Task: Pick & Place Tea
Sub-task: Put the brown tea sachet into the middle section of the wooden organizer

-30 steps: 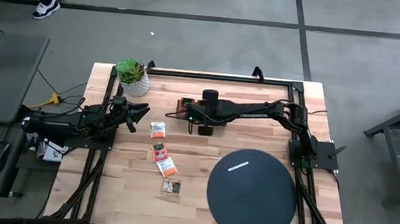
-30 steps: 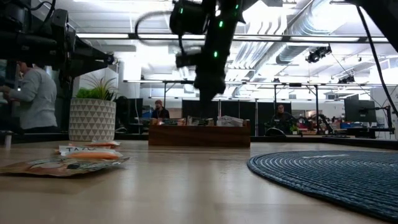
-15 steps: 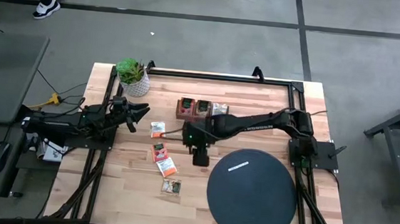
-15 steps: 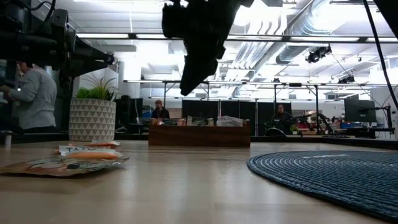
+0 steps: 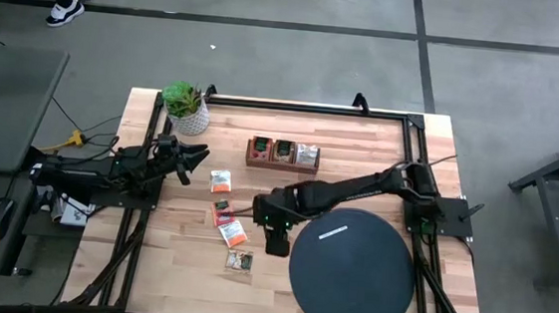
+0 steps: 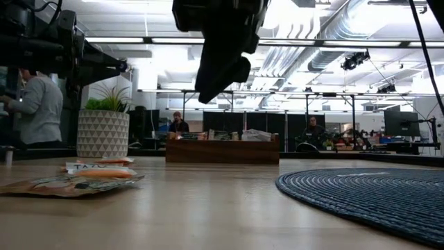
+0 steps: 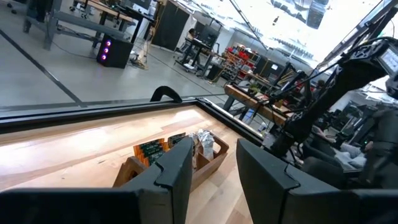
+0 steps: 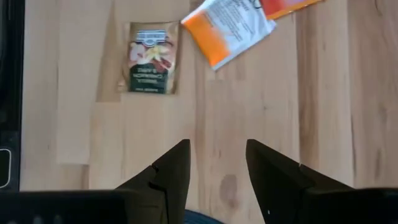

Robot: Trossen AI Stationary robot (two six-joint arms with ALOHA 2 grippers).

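Right claw, fingers spread and empty above the worktop, should drop squarely over the dark green tea bag before pinching it.

Lower-left table: bare wood, passable. Centre-left: loose sachets scattered. Lower right: black disc. Upper centre: wooden tray. Upper left: potted plant. Right arm spans the middle.

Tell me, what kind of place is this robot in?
Probably a robotics lab or workshop: beyond the wooden table the low view shows a big open room with ceiling pipes, workbenches with screens, and people working.
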